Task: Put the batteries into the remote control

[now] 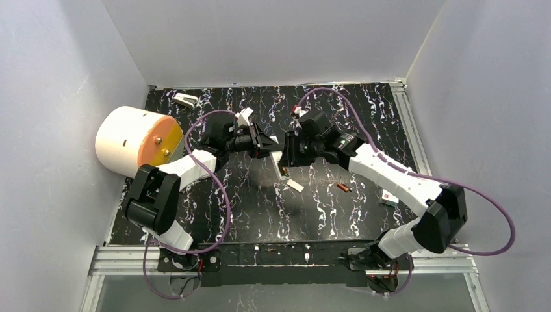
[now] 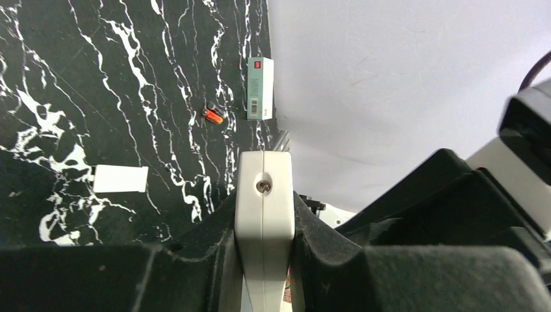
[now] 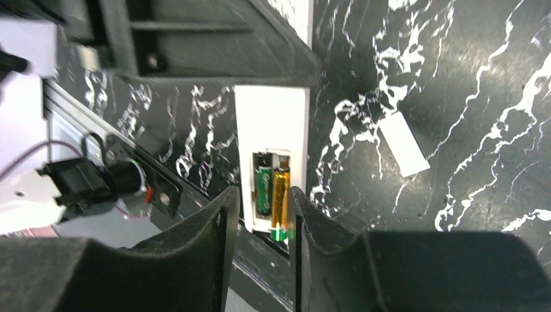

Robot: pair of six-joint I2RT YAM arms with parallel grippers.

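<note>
While the white drum (image 1: 127, 140) is sitting idle at far left, the left gripper (image 2: 263, 214) is pinching the remote (image 3: 269, 123) across its front and back faces, jaws pressed hard on the casing. It is holding the remote near mid-table (image 1: 273, 214), apparently lifted clear, with the open bay facing the other arm.

Two batteries (image 3: 273, 188) are lying side by side in that bay, one green and one amber, and the bay is looking full.

Next over, the right gripper (image 3: 263, 224) is hovering at the bay end, jaws spread and gripping nothing, fingers straddling the two cells.

Just right of the remote, the cover (image 1: 295, 186) is lying flat on the table. Further right, the loose batteries (image 1: 343, 187), orange-red, are resting near a small box (image 1: 390, 198); the count is too small to tell.

Handling, as a guess:
- The cells are looking light, rigid and smooth, so they are likely rolling or squirting out of a tip pinch. Taking them across mid-barrel is seeming safest.
- The remote is looking like light, stiff plastic, so gripping the front and back faces away from the bay is working well.
- The cover is looking thin and flat, awkward to lift off the table, so taking it by its long edges is probably best
</note>
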